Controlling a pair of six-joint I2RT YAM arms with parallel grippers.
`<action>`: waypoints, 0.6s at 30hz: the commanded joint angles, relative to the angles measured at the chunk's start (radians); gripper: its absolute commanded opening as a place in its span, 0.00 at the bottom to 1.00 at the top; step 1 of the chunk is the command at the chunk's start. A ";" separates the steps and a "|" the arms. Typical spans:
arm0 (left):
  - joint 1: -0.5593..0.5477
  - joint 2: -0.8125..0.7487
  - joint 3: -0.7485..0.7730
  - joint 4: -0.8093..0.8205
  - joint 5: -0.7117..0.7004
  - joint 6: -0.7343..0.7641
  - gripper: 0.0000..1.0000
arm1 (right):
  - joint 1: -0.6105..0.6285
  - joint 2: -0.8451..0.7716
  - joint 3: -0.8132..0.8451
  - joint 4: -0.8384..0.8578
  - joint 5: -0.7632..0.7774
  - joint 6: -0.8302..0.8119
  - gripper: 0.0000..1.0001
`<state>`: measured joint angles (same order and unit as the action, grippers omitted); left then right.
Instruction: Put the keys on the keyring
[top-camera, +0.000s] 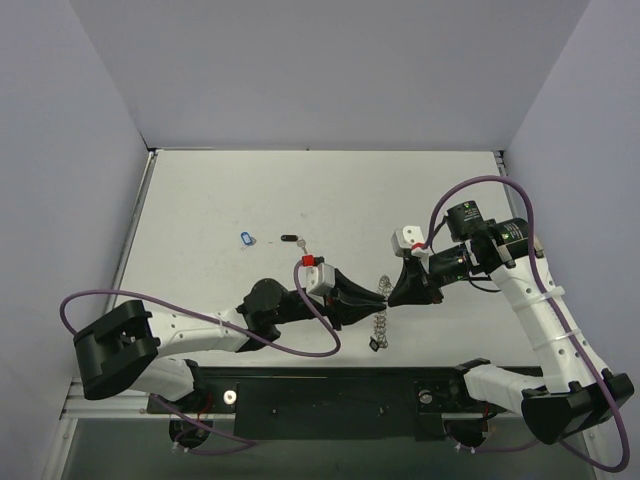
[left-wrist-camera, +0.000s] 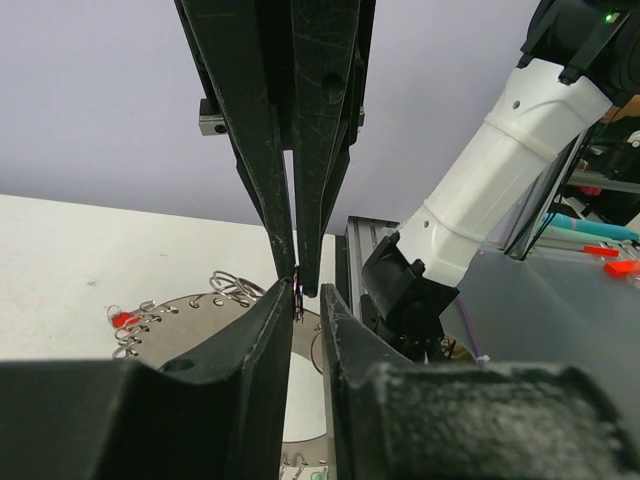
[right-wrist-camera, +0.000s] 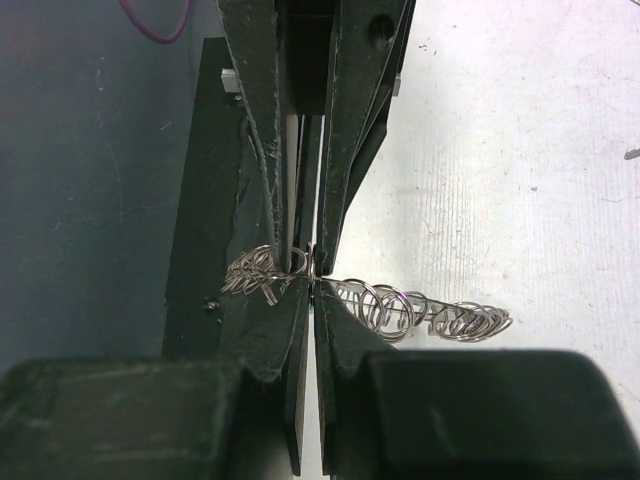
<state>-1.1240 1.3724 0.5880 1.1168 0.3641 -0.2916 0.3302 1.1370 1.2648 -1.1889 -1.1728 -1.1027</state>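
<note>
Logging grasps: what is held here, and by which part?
The keyring, pinched at its rim by the left gripper and the right gripper, tip to tip.

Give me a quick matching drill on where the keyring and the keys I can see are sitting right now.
Things:
1. keyring
2. blue key
3. black key
4. red key

Places:
A. loose on the table, farthest left
B. at the keyring's rim, among the wire loops
C. between the tips of the left gripper and the right gripper
D. loose on the table, just right of the blue key

Pairs: 1-C, 2-A, 3-D, 4-B
</note>
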 joint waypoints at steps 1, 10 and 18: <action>-0.002 -0.067 0.030 -0.032 0.012 0.017 0.29 | 0.007 -0.006 0.005 -0.017 -0.027 0.021 0.00; 0.001 -0.122 0.052 -0.190 0.003 0.069 0.34 | 0.009 -0.011 -0.013 0.002 -0.016 0.043 0.00; 0.001 -0.136 0.095 -0.302 -0.004 0.123 0.37 | 0.012 -0.017 -0.025 0.023 -0.008 0.064 0.00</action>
<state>-1.1240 1.2694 0.6182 0.8635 0.3634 -0.2104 0.3351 1.1370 1.2419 -1.1664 -1.1519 -1.0554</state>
